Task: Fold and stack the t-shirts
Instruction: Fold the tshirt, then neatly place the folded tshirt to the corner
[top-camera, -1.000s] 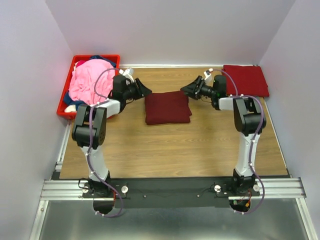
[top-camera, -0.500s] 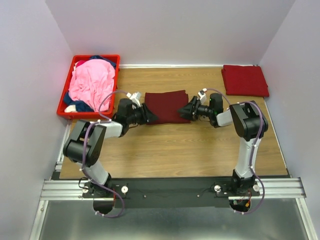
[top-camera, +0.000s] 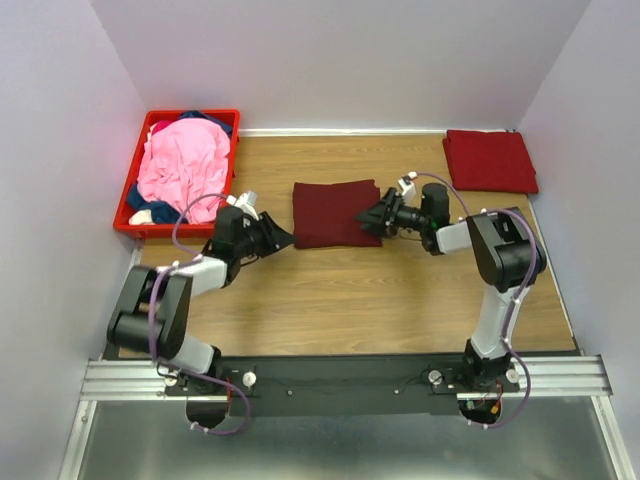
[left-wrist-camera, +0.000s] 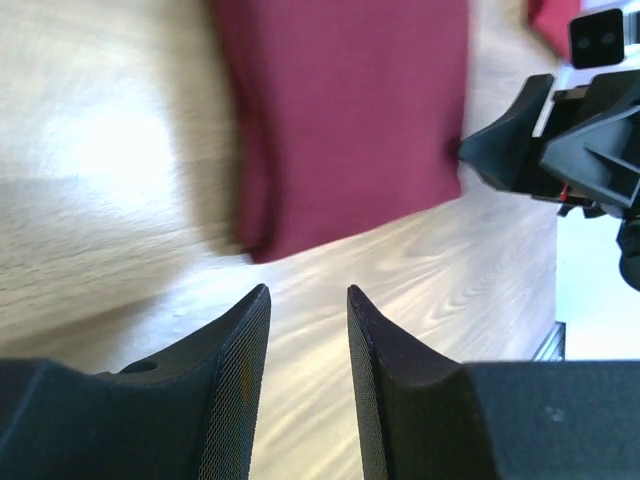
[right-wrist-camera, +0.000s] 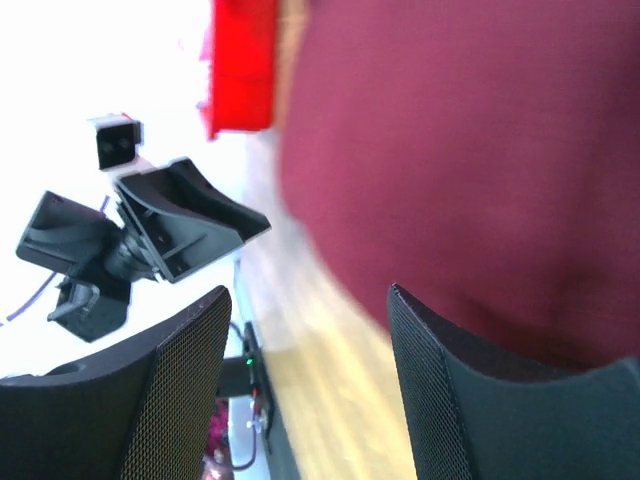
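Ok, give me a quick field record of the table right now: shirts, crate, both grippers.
centre shirt: folded dark maroon cloth t-shirt, flat on the wooden table
second shirt: folded red cloth t-shirt, far right corner
crate: red plastic crate, far left, holds a crumpled pink t-shirt over navy cloth
left gripper: narrowly open, empty, just off the centre shirt's near-left corner
right gripper: open, at the centre shirt's right edge; contact unclear
stacked: not yet, folded shirts lie apart
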